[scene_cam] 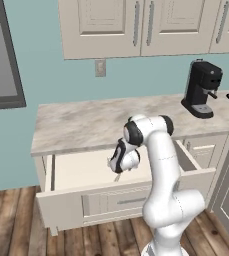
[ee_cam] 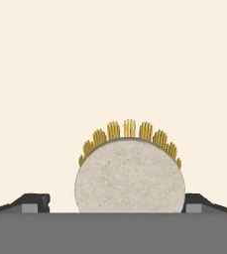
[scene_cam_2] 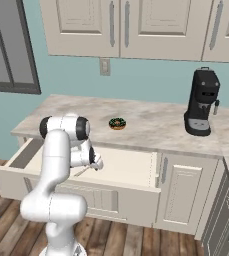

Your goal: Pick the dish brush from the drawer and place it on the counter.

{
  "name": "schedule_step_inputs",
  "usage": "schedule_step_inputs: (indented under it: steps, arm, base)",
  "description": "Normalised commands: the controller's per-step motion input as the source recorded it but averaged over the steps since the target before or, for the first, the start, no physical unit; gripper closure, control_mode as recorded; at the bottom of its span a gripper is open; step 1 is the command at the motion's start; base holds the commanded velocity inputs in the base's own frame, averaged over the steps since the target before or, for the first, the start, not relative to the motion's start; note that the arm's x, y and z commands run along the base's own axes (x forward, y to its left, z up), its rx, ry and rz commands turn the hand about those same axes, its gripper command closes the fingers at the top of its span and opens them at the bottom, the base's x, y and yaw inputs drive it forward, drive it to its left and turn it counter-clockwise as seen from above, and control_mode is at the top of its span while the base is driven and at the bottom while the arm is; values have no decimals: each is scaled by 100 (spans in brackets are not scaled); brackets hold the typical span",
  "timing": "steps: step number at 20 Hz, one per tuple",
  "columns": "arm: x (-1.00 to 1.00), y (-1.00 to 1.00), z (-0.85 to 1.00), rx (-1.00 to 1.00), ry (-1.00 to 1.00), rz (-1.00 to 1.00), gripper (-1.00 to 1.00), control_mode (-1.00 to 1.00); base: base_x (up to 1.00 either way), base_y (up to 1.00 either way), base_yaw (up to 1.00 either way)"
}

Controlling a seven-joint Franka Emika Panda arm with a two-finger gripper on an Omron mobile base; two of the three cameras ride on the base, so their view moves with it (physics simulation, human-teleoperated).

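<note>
At the centre of the left base view we see our gripper [scene_cam: 115, 169] reaching down into the open drawer [scene_cam: 76, 172], a wide shallow cream box with a smooth pale floor and a paneled front. A thin tan handle of the brush [scene_cam: 117, 176] pokes out just beneath the hand. Behind the drawer runs the counter [scene_cam: 81, 122], a flat beige-grey marbled slab, and a glossy black coffee machine [scene_cam: 201, 89] stands at the upper right.

In the right base view a small dark round donut [scene_cam_2: 117, 123] sits on the counter at mid-frame, well apart from the drawer.

In the hand view the brush head fills the lower centre: a round, speckled whitish disc fringed along its top with short golden bristles. Our dark fingertips [ee_cam: 34, 202] flank the disc at lower left and right, jaws open around the brush, above the plain cream drawer floor.
</note>
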Motion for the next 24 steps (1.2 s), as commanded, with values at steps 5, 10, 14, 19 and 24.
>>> schedule_step_inputs:
  steps: [5,10,14,19,24]
  arm:
    - [-81,4,-23,-1,-4,0,100,-100]
    - [-88,0,12,0,-23,0,100,-100]
    - [-24,3,94,1,-47,-1,100,-100]
    - [1,23,100,12,-39,-24,100,-100]
    - [7,8,100,35,-18,-51,100,-100]
  base:
    - [0,0,0]
    - [0,0,0]
    - [0,0,0]
    - [0,0,0]
    - [0,0,0]
